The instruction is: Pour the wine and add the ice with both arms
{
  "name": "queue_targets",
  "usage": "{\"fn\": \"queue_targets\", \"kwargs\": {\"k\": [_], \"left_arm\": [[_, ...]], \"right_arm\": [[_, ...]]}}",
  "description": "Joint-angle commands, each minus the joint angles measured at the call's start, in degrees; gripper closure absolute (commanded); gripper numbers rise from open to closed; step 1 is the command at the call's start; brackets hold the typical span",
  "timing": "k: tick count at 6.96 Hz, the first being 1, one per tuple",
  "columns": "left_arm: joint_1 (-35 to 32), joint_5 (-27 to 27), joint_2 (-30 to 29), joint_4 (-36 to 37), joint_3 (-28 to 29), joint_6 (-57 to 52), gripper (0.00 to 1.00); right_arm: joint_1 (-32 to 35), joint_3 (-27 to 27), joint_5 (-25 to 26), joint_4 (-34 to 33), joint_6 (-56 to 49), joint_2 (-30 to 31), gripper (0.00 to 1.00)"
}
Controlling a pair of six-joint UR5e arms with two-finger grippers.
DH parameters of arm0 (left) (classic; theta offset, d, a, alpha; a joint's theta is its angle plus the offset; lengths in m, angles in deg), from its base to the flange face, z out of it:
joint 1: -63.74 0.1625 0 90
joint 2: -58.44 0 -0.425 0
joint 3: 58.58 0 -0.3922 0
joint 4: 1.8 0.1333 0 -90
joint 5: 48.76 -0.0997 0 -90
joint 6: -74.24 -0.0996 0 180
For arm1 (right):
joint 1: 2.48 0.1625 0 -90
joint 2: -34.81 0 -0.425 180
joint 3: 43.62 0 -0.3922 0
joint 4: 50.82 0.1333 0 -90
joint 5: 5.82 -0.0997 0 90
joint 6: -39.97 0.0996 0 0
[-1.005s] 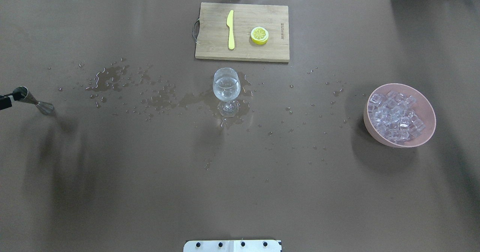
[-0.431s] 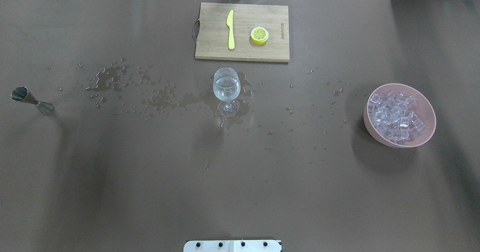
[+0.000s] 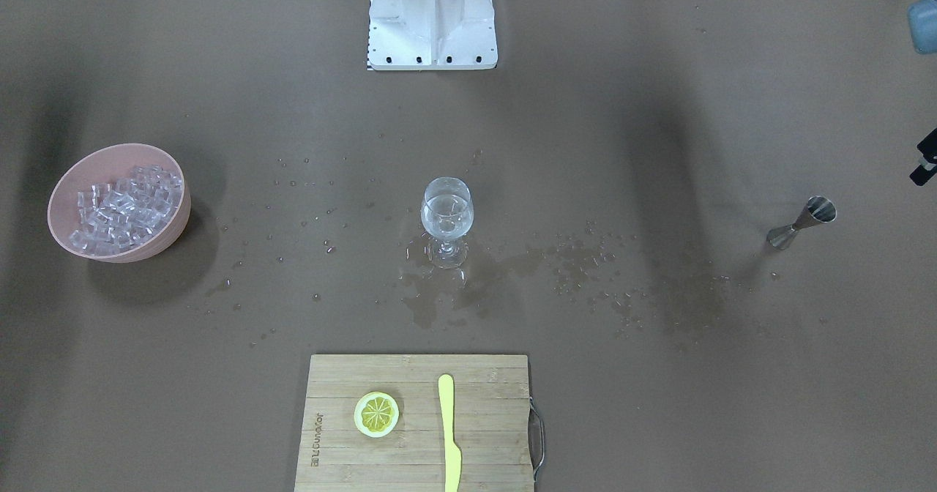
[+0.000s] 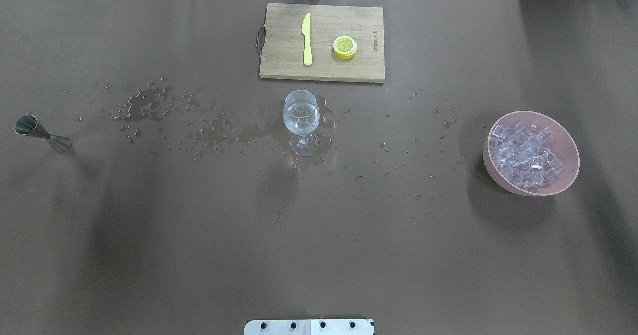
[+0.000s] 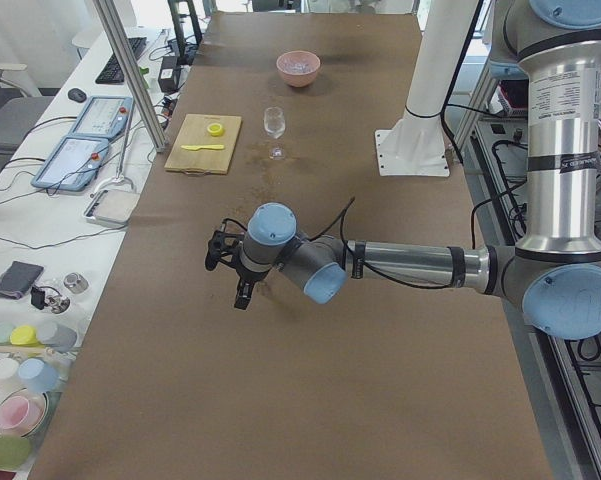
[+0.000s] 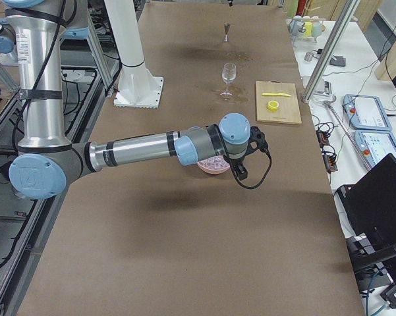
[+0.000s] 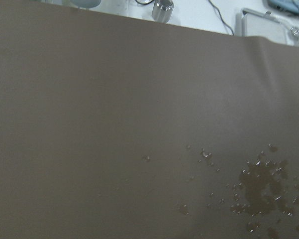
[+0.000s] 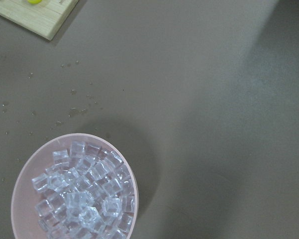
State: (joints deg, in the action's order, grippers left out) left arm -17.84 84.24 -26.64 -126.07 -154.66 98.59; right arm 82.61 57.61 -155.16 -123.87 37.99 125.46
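In the front-facing view, the wine point(image 3: 446, 216) is sitting as a small clear pool in the wine glass point(image 3: 446, 221), which is standing upright mid-bench amid spilled droplets point(image 3: 585, 258). The ice point(image 3: 124, 206) is lying heaped in the pink bowl point(image 3: 77, 176), well apart from the glass. A metal jigger point(image 3: 801, 222) is standing alone on the brown bench point(image 3: 659, 97), and only a black sliver of the left fingers point(image 3: 926, 157) is showing at the frame edge, apart from the jigger; I cannot tell whether they are released or clenched. A cutting board point(image 3: 490, 419) is carrying a lemon slice point(image 3: 377, 413) and a yellow knife point(image 3: 448, 433), and the white pedestal point(image 3: 432, 16) is standing across the bench from it. The overhead view is showing the same layout, with no arm reaching over the bench. From the left end, the left arm point(image 5: 410, 268) is stretching high across the bench, its fingers pointing down and holding nothing visible. From the right end, the right arm point(image 6: 138, 148) is hanging in front of the bowl and partly hiding it; the right fingers point(image 6: 241, 172) are pointing down, and I cannot tell whether they are parted or closed. The left wrist camera is looking at bare bench with scattered droplets. The right wrist camera is looking down on the bowl of ice, with a corner of the board showing.
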Motion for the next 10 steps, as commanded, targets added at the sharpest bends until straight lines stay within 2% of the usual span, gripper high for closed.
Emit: {"fn": "queue_targets", "kwargs": {"k": [1,2,3,4,7,10], "left_arm": [[-0.42,0.24,0.26,1.48,0.02,-2.12,0.01],[-0.42,0.25,0.26,1.40,0.10,-2.12,0.01],[-0.42,0.25,0.26,1.40,0.11,-2.12,0.01],[-0.42,0.25,0.18,1.40,0.02,-2.12,0.01],[-0.42,0.25,0.09,1.31,0.02,-1.77,0.01],[-0.42,0.33,0.26,1.22,-0.07,-1.77,0.01]], "right_arm": [[-5.15,0.47,0.44,10.59,12.98,0.93,0.00],[-9.89,0.47,3.06,16.22,21.58,0.94,0.00],[-14.11,1.16,7.87,19.93,26.88,0.94,0.00],[-18.24,2.65,13.14,20.66,28.59,1.46,0.00],[-27.92,3.02,22.48,20.49,28.69,2.34,0.08],[-31.20,2.49,24.70,20.41,28.61,4.10,0.17]]}}
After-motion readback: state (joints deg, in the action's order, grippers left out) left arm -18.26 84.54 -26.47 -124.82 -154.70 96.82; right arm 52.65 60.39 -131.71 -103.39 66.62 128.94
